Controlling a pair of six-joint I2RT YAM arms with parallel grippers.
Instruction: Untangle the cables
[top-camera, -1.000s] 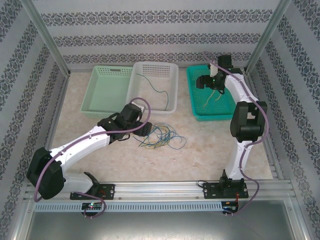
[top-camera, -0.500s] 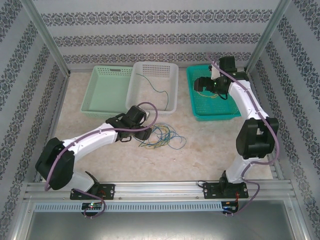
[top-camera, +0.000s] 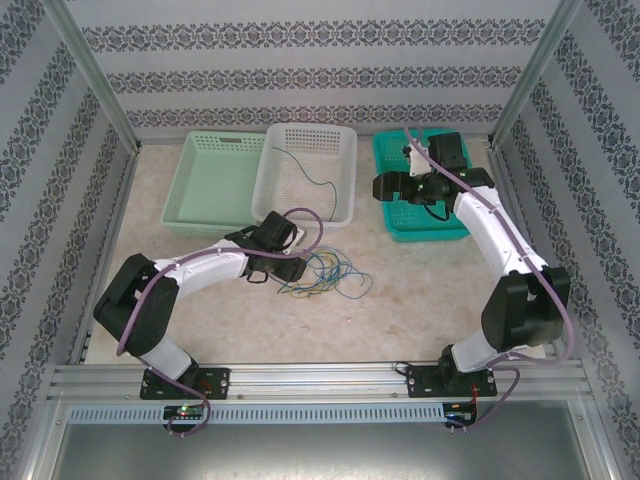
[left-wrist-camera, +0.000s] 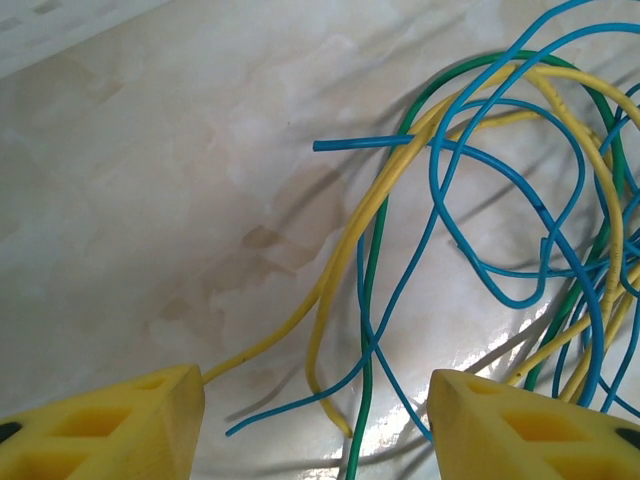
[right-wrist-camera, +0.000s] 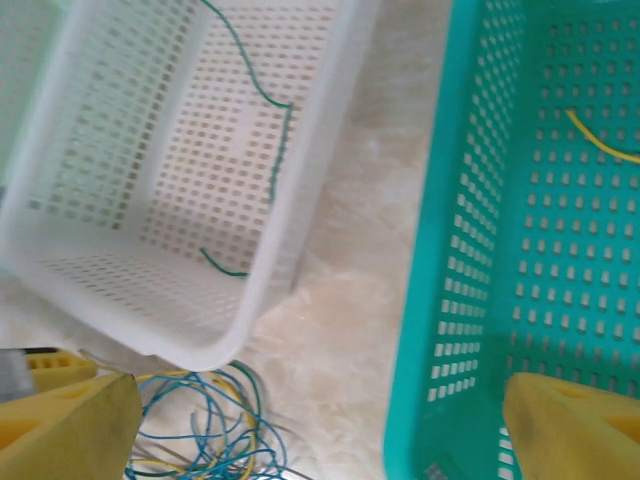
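A: Overhead, you are getting the table (top-camera: 420, 290) with three baskets sitting in a row along its far side: the pale basket (top-camera: 215, 190) on the left, the white basket (top-camera: 330, 160) in the middle and the teal basket (top-camera: 420, 230) on the right.

B: Your right wrist view is catching the white basket (right-wrist-camera: 130, 170) and the teal basket (right-wrist-camera: 480, 250) up close, with a strip of table running between them.

A: Your right gripper (top-camera: 385, 185) is hovering over the teal basket's left rim. In its own view the gripper (right-wrist-camera: 320, 390) is standing with jaws spread wide, gripping nothing.

B: Your left gripper (top-camera: 292, 268) is reaching low at the left edge of the tangle (top-camera: 325, 272), which is lying on the table just in front of the white basket. Overhead, those jaws are too small to read. The left wrist view is showing the gripper (left-wrist-camera: 315, 385) parted, with blue, green and yellow strands of the tangle (left-wrist-camera: 500, 200) lying loose between the fingers (left-wrist-camera: 130, 420). One yellow strand is running right up to the finger on the picture's left.

A: A green wire (top-camera: 318, 182) is lying in the white basket.

B: The right wrist view is showing you that green wire (right-wrist-camera: 283, 130) too, and a yellow wire (right-wrist-camera: 600, 145) lying on the teal basket's floor.
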